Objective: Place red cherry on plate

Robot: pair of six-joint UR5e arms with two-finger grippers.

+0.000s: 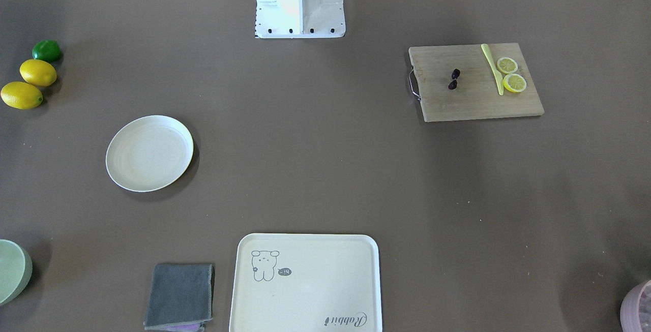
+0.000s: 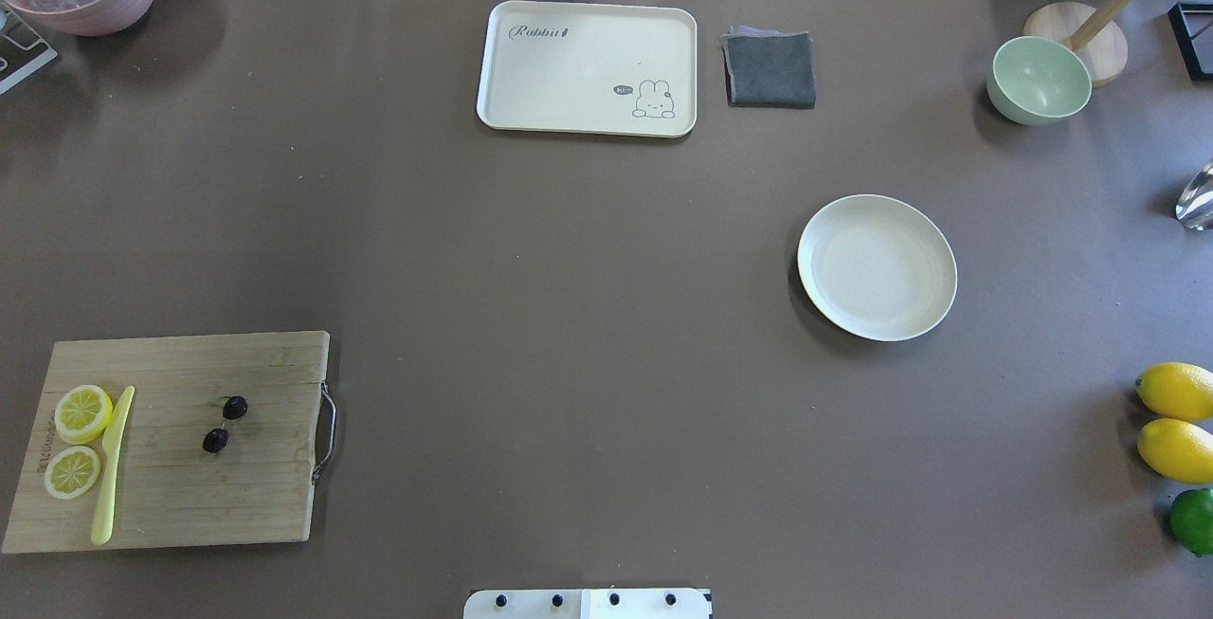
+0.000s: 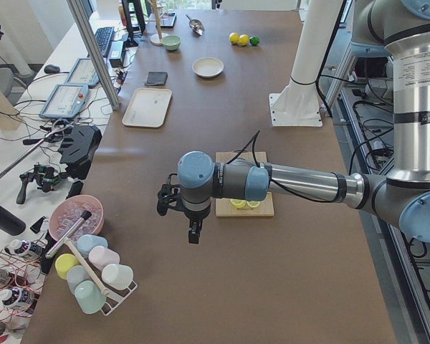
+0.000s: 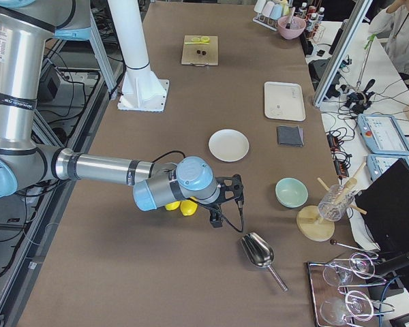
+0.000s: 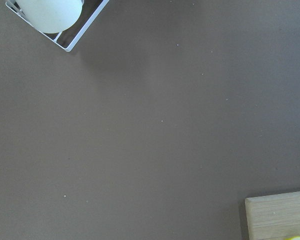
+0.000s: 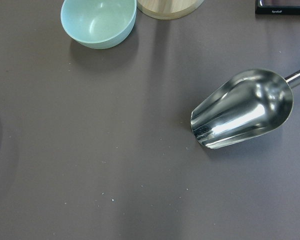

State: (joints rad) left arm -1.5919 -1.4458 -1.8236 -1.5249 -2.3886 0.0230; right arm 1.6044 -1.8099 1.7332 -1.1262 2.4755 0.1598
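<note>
The red cherry (image 2: 234, 407), a pair of tiny dark fruits, lies on the wooden cutting board (image 2: 190, 496) at the near left, also seen in the front-facing view (image 1: 455, 73). The plate (image 2: 877, 266) rests bare on the right half of the table, far from the board. My left gripper (image 3: 193, 233) shows only in the exterior left view, hanging over bare table beyond the board's outer end; I cannot tell whether it is open or shut. My right gripper (image 4: 215, 219) shows only in the exterior right view, beside the lemons; its state cannot be told either.
A knife (image 2: 112, 464) and two lemon slices (image 2: 82, 413) share the board. A cream tray (image 2: 588, 67), grey cloth (image 2: 769, 69) and green bowl (image 2: 1039, 80) stand at the far side. Two lemons (image 2: 1177, 420) and a lime (image 2: 1192, 519) lie near right. A metal scoop (image 6: 245, 109) lies under the right wrist.
</note>
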